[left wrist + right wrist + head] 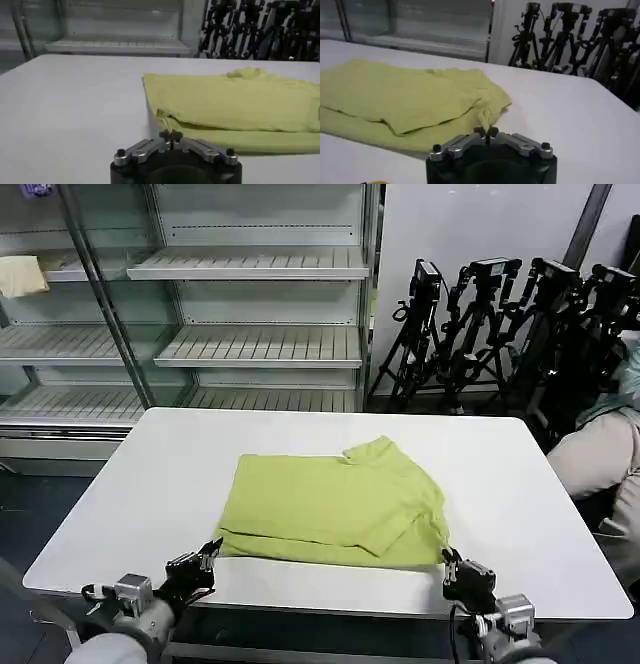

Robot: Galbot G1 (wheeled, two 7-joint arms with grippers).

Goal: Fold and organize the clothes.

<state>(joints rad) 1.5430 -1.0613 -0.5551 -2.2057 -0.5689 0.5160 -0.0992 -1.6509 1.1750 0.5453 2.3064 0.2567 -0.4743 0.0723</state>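
The clothes are one lime T-shirt [335, 504], lying folded in layers on the white table [140, 494], with a sleeve sticking out at its far right. My left gripper [205, 552] sits at the shirt's near left corner, by the table's front edge. In the left wrist view this gripper [171, 134] is shut on a thin pinch of the shirt [235, 100]. At the near right corner is my right gripper [450, 562]. The right wrist view shows it [485, 131] shut on a bunched corner of the shirt [395, 95].
Bare metal shelves [260, 344] stand behind the table, with a pale cream cloth [20, 276] on one at the far left. Black tripods [500, 334] crowd the back right. A seated person's leg [600, 459] shows beside the table's right edge.
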